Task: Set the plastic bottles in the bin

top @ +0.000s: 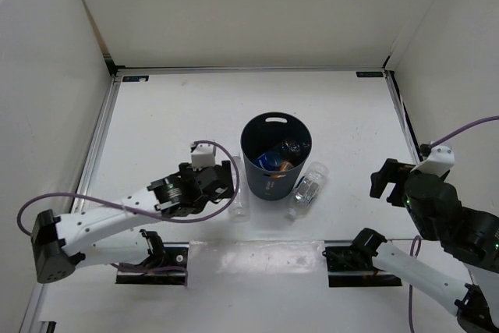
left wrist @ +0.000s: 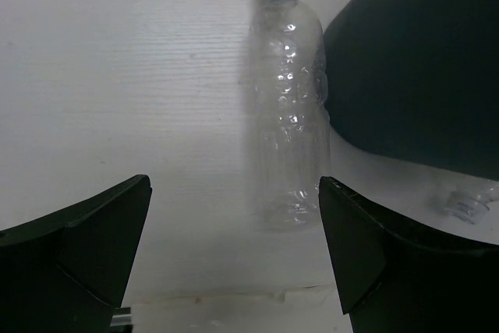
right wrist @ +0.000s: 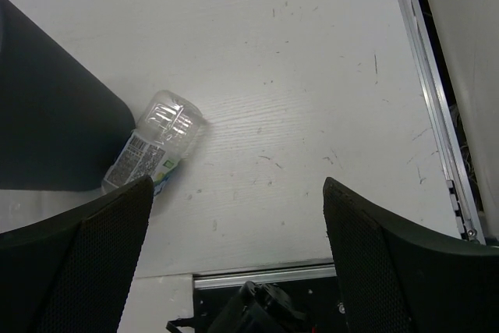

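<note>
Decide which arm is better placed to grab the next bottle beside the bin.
Left. The left gripper, open, sits by the clear bottle left of the bin; the right gripper, also open, is farther from the labelled bottle.

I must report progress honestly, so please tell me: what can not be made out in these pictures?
- Top view: the bottles inside the bin; its wall hides most, so their count is unclear.
- Top view: the left clear bottle; pale on the white table, its outline is faint.
- Right wrist: the labelled bottle; a finger covers its cap end.
</note>
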`<act>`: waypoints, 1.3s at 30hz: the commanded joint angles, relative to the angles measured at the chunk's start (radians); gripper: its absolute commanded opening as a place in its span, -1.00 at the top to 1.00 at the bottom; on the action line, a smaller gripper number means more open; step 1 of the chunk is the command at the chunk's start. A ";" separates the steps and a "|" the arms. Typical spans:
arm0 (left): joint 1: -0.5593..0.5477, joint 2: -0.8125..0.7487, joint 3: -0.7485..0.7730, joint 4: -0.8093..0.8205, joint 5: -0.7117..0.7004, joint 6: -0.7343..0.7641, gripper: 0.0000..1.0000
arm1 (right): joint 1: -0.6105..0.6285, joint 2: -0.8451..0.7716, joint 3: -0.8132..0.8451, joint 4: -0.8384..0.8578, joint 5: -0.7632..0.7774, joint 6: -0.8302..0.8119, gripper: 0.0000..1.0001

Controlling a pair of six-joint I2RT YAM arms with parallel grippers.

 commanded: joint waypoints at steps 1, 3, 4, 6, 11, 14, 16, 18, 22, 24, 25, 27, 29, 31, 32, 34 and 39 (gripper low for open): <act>0.067 0.078 -0.057 0.219 0.147 0.024 -1.00 | -0.013 0.005 -0.004 0.039 0.003 -0.020 -0.81; 0.092 0.109 -0.095 0.270 0.223 0.043 -1.00 | 0.007 -0.021 -0.002 0.034 0.020 -0.007 -0.81; 0.092 0.124 -0.109 0.313 0.227 0.055 -1.00 | 0.013 -0.034 -0.005 0.030 0.023 -0.005 -0.81; 0.089 0.155 -0.109 0.376 0.258 0.070 -1.00 | 0.041 -0.064 -0.007 0.028 0.038 0.003 -0.81; 0.095 0.314 -0.031 0.390 0.276 0.113 -1.00 | 0.064 -0.074 -0.010 0.024 0.048 0.013 -0.81; 0.101 0.388 0.001 0.404 0.298 0.113 -1.00 | 0.046 -0.055 -0.013 0.039 0.025 -0.007 -0.81; 0.118 0.416 -0.003 0.430 0.325 0.104 -1.00 | 0.021 -0.040 -0.018 0.053 0.008 -0.025 -0.81; 0.138 0.436 -0.019 0.447 0.350 0.088 -1.00 | 0.012 -0.040 -0.022 0.065 0.002 -0.031 -0.81; 0.167 0.456 -0.039 0.482 0.387 0.092 -1.00 | 0.017 -0.041 -0.025 0.065 -0.003 -0.034 -0.81; 0.179 0.474 -0.048 0.494 0.393 0.092 -1.00 | 0.017 -0.040 -0.025 0.066 -0.003 -0.033 -0.81; 0.186 0.480 -0.049 0.496 0.405 0.092 -1.00 | 0.012 -0.040 -0.030 0.066 -0.004 -0.034 -0.81; 0.193 0.508 -0.049 0.499 0.419 0.089 -0.94 | 0.006 -0.038 -0.025 0.070 -0.003 -0.034 -0.81; 0.206 0.532 -0.045 0.514 0.440 0.089 -0.86 | 0.006 -0.040 -0.024 0.066 -0.006 -0.034 -0.81; 0.204 0.545 -0.048 0.519 0.450 0.090 -0.78 | 0.001 -0.040 -0.027 0.071 -0.007 -0.034 -0.81; 0.206 0.558 -0.049 0.522 0.451 0.090 -0.69 | 0.000 -0.041 -0.027 0.073 -0.007 -0.036 -0.81; 0.206 0.552 -0.051 0.523 0.450 0.090 -0.51 | -0.006 -0.040 -0.028 0.076 -0.010 -0.040 -0.81; 0.206 0.514 -0.066 0.508 0.439 0.100 -0.27 | -0.019 -0.038 -0.031 0.082 -0.018 -0.048 -0.81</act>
